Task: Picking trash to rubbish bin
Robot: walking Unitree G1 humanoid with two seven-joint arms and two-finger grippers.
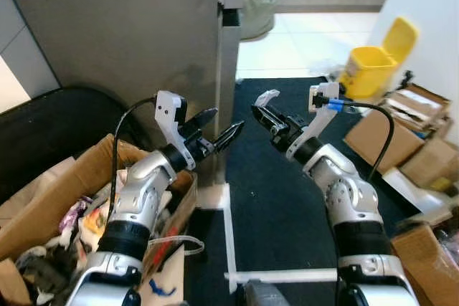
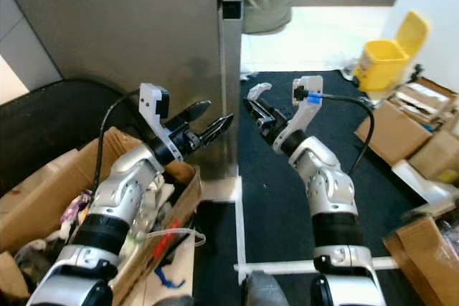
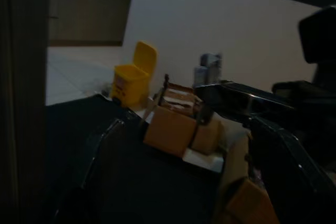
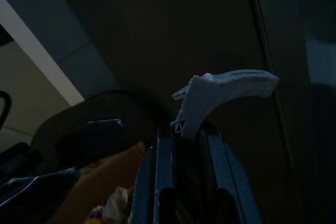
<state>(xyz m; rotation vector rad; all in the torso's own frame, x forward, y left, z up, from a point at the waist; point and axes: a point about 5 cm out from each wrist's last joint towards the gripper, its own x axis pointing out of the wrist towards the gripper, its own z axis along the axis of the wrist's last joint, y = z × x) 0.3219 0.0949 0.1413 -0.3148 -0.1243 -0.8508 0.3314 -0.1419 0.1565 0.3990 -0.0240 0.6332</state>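
Carry step, I'd judge: the right pincer is clamped on a pale curved scrap, stiff plastic perhaps, though it's dim; the left pincer is raised, fingers apart, empty; the cardboard box of crumpled trash sits lower left; next, carry the scrap over the box and let go.

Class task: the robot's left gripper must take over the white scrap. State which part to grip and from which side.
Grip the free curved end of the white scrap, coming from the side opposite the right gripper, since its fingers already pinch the narrow end. The left gripper is open nearby.
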